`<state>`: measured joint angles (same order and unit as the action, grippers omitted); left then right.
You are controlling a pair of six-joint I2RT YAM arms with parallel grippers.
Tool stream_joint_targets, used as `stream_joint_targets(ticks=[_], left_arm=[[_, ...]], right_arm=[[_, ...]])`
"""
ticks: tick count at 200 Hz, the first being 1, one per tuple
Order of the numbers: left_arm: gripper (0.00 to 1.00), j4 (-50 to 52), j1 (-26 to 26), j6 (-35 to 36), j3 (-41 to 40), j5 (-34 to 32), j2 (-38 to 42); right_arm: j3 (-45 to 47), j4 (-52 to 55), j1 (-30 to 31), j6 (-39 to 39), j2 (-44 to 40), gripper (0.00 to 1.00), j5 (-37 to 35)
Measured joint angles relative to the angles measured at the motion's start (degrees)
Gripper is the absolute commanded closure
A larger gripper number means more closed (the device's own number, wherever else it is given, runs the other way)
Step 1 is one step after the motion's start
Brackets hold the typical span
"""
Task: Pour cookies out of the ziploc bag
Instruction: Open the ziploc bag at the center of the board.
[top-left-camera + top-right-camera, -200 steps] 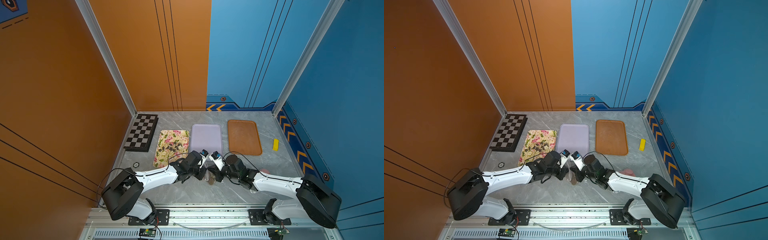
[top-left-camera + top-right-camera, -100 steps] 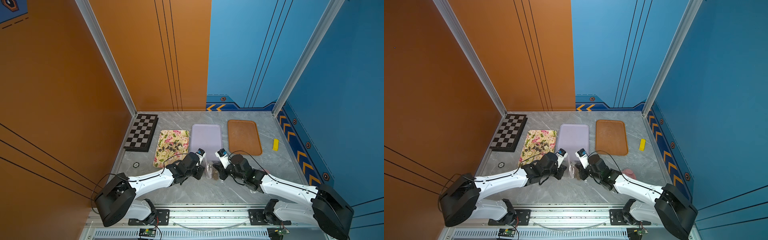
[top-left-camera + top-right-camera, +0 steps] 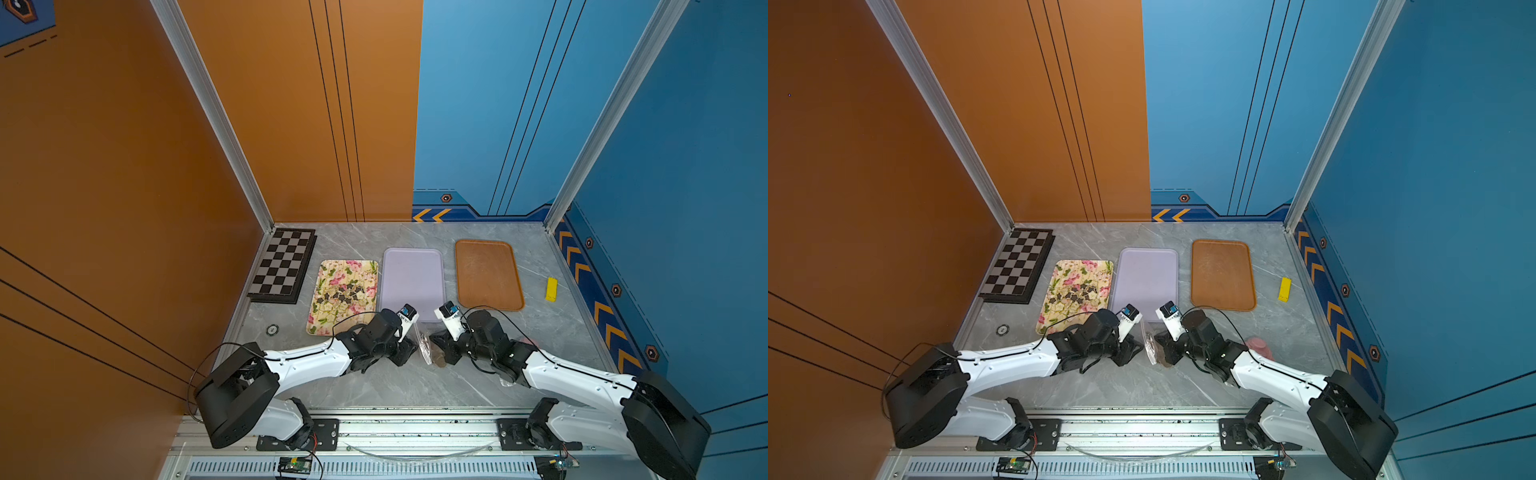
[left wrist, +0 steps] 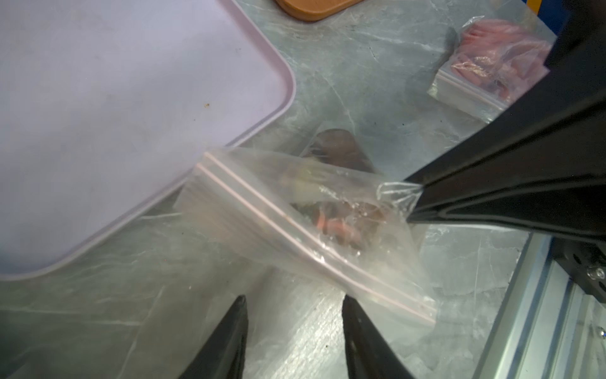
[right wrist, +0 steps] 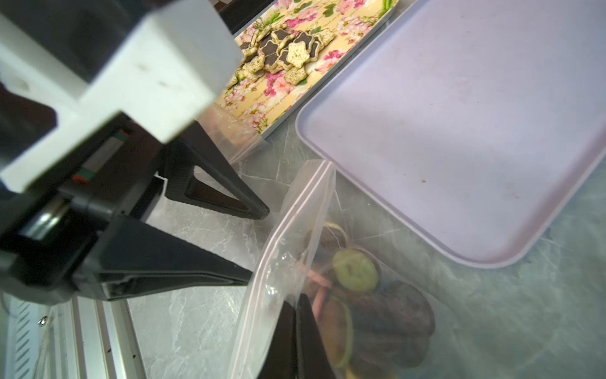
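Grippers: right gripper (image 5: 295, 315) pressed together, pinching the bag (image 4: 295, 210) by its edge; left gripper (image 4: 295, 298) spread, empty, beside its zip.
Cookies (image 5: 370, 305): inside the bag, on the tabletop (image 4: 360, 65) near the lilac tray (image 4: 98, 98).
Technique: pinch opposite lip, part mouth, tip over tray.

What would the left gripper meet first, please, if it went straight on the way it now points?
Most likely the ziploc bag, at its zip strip just ahead of the open jaws, though depth is unclear.

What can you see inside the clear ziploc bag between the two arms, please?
Round cookies: yellow-ringed, dark brown, pink. The right gripper, pinching the bag, hides others.
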<state>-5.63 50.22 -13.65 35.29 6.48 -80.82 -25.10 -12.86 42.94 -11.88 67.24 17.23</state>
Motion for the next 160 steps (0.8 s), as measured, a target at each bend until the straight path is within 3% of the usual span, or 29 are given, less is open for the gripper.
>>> stream_joint_targets(ticks=[82,117,137,160], left_arm=[[0.42,-7.30,0.83,3.28,-0.59,3.56,-2.78],[0.42,-8.90,1.66,4.94,-0.70,4.15,-2.78],[0.45,-9.22,1.79,5.75,-0.70,4.02,-2.78],[0.61,-9.38,3.21,6.80,-0.70,2.21,-2.78]], right_arm=[[0.00,-1.11,0.00,0.02,0.48,1.00,2.67],[0.00,-1.90,0.00,0.00,2.38,1.00,4.07],[-0.02,-2.43,0.02,-0.02,3.02,1.00,4.44],[-0.11,-2.69,0.17,-0.15,3.89,1.00,4.70]])
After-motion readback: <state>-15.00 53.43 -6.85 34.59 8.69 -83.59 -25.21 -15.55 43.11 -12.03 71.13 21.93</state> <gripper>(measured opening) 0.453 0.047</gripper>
